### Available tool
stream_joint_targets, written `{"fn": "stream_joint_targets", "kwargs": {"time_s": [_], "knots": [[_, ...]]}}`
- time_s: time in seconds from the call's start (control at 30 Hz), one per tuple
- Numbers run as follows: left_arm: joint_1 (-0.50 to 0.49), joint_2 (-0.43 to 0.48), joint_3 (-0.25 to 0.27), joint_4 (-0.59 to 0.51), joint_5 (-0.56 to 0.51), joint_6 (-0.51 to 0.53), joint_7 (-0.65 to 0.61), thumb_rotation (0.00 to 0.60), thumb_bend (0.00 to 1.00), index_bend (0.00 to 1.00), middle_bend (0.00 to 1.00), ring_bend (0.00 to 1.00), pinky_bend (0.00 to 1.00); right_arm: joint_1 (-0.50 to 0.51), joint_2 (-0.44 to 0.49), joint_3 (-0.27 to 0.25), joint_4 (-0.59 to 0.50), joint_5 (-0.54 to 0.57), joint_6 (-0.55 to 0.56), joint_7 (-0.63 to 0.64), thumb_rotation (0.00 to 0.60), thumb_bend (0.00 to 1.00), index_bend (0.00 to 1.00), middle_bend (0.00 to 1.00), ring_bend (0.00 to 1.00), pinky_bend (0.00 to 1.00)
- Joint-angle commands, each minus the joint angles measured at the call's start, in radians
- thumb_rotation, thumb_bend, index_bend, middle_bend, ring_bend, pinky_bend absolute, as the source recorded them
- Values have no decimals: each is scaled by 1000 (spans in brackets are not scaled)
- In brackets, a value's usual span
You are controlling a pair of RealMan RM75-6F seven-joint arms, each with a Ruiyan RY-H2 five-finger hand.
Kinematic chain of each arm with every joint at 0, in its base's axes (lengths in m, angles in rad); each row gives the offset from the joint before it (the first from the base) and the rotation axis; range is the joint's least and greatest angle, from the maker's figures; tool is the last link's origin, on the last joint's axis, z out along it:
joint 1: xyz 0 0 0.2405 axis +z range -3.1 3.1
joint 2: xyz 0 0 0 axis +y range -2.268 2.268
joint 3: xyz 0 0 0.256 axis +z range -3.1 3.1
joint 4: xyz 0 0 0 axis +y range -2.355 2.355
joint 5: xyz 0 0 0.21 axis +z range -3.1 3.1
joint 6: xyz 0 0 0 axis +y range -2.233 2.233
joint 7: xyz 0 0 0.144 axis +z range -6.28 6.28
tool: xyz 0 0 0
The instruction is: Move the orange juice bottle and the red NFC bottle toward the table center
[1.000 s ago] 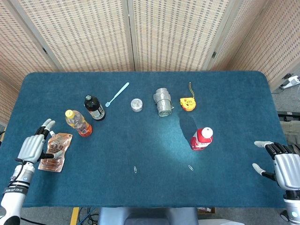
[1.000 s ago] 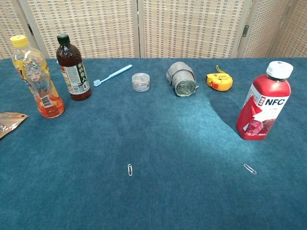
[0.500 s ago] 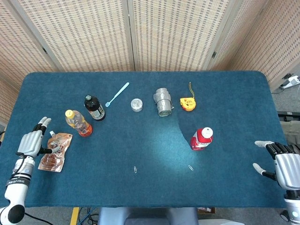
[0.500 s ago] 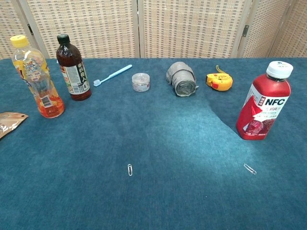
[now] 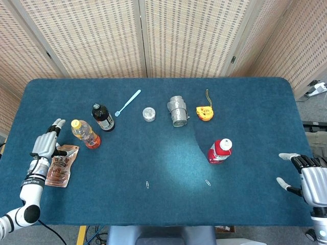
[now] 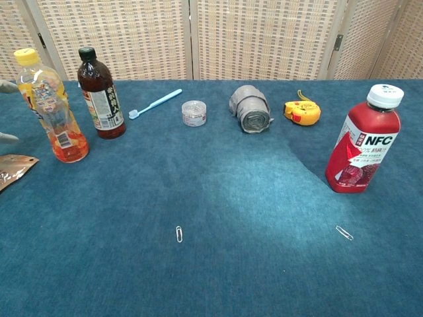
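The orange juice bottle (image 5: 86,134) (image 6: 50,98) with a yellow cap stands upright at the left of the blue table. The red NFC bottle (image 5: 220,151) (image 6: 363,141) with a white cap stands upright at the right. My left hand (image 5: 46,146) hovers open over the table's left edge, a short way left of the orange juice bottle; only its fingertips (image 6: 6,86) show at the chest view's left border. My right hand (image 5: 305,174) is open over the table's right edge, well right of the NFC bottle and apart from it.
A dark bottle (image 5: 103,117) stands beside the orange juice bottle. A foil pouch (image 5: 59,166) lies under my left hand. A blue toothbrush (image 5: 127,102), small clear jar (image 5: 148,114), grey tape roll (image 5: 178,111) and yellow tape measure (image 5: 204,113) lie further back. Two paperclips (image 5: 147,184) lie near the front.
My left hand has moved forward and right toward the orange juice bottle, and its fingertips now enter the chest view. The right hand and both bottles have stayed put.
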Motion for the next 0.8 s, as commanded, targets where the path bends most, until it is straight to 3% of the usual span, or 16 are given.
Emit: {"fn": "stream_joint_targets", "kwargs": {"time_s": [0.03, 0.27, 0.8], "knots": [[-15, -18, -14, 10, -9, -16, -27, 600, 78, 0, 0, 55, 307, -2, 2, 0, -1, -1, 4, 2, 600, 126, 355, 390, 341, 425], [-30, -23, -40, -5, -34, -65, -102, 600, 75, 0, 0, 49, 287, -6, 5, 1, -3, -3, 12, 9, 600, 127, 355, 390, 341, 425], [-72, -84, -56, 40, -79, -72, -126, 600, 75, 0, 1, 66, 284, -9, 9, 3, -3, -3, 14, 16, 600, 127, 355, 390, 341, 425]]}}
